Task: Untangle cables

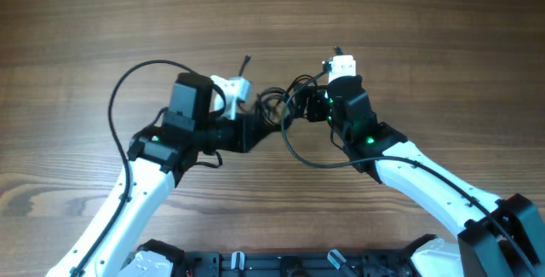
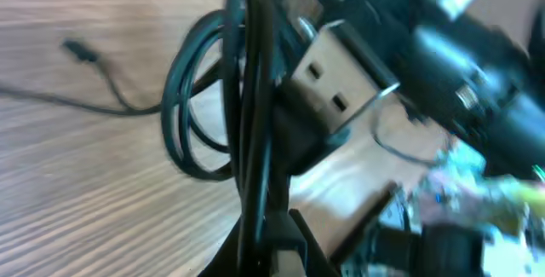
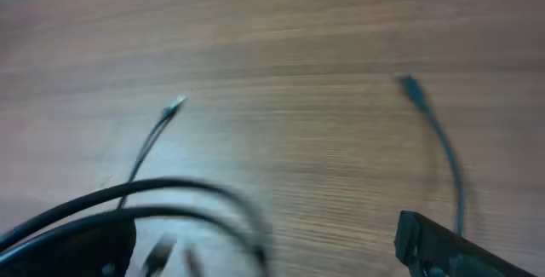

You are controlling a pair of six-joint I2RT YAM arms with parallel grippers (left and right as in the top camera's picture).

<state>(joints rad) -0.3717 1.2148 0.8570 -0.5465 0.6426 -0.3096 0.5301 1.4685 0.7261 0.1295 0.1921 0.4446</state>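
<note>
The cables [image 1: 274, 100] are a small black tangle held above the table between both arms. My left gripper [image 1: 258, 128] is shut on a strand of them. In the left wrist view the strand rises from the fingers [image 2: 268, 222] past a silver USB plug [image 2: 341, 81], with coiled loops [image 2: 192, 115] beside it. My right gripper [image 1: 300, 106] is at the tangle's right side, with its fingers wide apart [image 3: 255, 241]. Blurred cable loops [image 3: 128, 200] cross by its left finger. One loop [image 1: 311, 159] hangs toward me.
Loose thin strands with small plug ends lie on the wooden table: one at the far side [image 1: 246, 58], which also shows in the left wrist view [image 2: 78, 49], and two in the right wrist view [image 3: 174, 105] [image 3: 407, 81]. A thicker arm cable [image 1: 128, 77] arcs at the left.
</note>
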